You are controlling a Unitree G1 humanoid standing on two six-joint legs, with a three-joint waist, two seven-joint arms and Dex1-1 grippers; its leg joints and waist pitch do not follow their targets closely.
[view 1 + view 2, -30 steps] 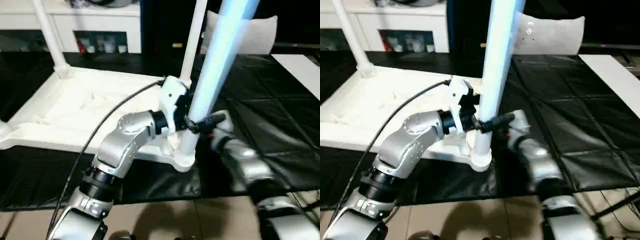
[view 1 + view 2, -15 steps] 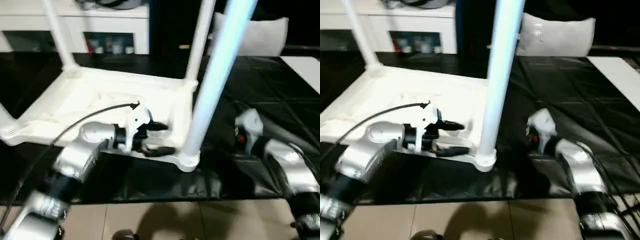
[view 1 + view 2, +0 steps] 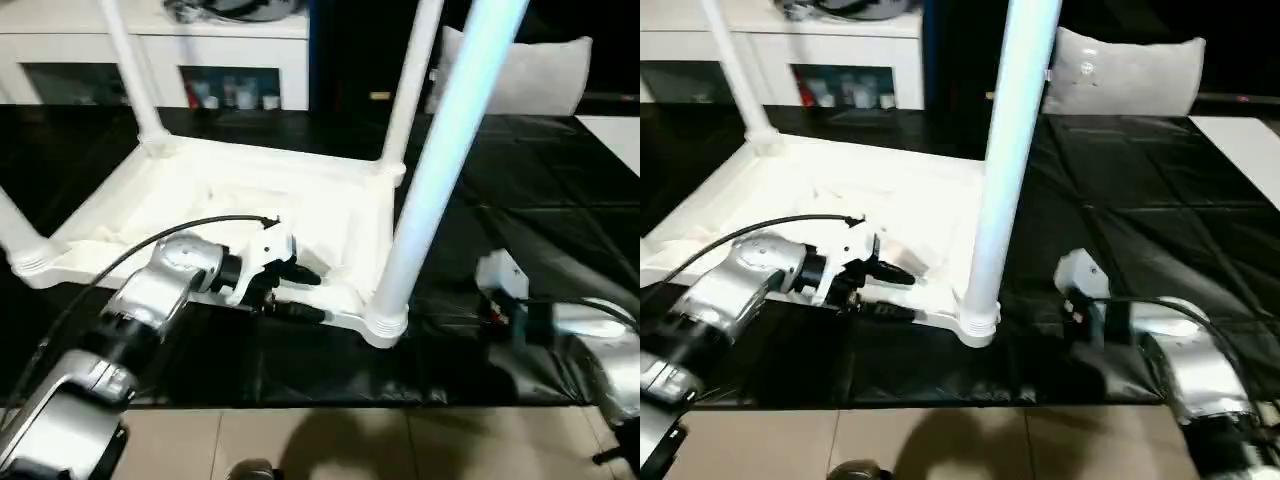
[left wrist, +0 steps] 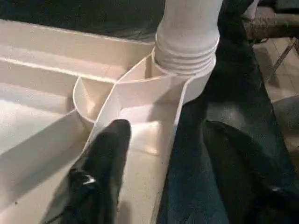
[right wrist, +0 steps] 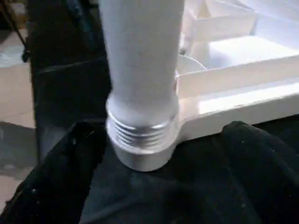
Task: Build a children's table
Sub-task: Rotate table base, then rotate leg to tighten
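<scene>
The children's table lies upside down on the black-covered work table, its ribbed white top (image 3: 230, 205) facing up. Several white legs stand in its corner sockets. The near right leg (image 3: 435, 165) rises from its threaded socket (image 3: 385, 322). My left gripper (image 3: 312, 298) is low at the top's front rim (image 4: 140, 116), left of that socket. It is open, with one finger (image 4: 105, 158) inside the rim and the other outside over the black cloth. My right gripper (image 5: 161, 133) is open above the cloth right of the socket, clear of the leg.
A white cabinet (image 3: 200, 50) with glass doors stands behind the work table. A white cushion (image 3: 525, 70) lies at the back right, with a white sheet (image 3: 615, 125) at the right edge. Tan floor (image 3: 330, 445) runs along the table's near edge. A black cable (image 3: 150, 250) arcs over my left forearm.
My left gripper let go of the near right leg, dropped leftward to the top's front rim and narrowed its fingers. My right arm drew back to the right. The leg stays upright.
</scene>
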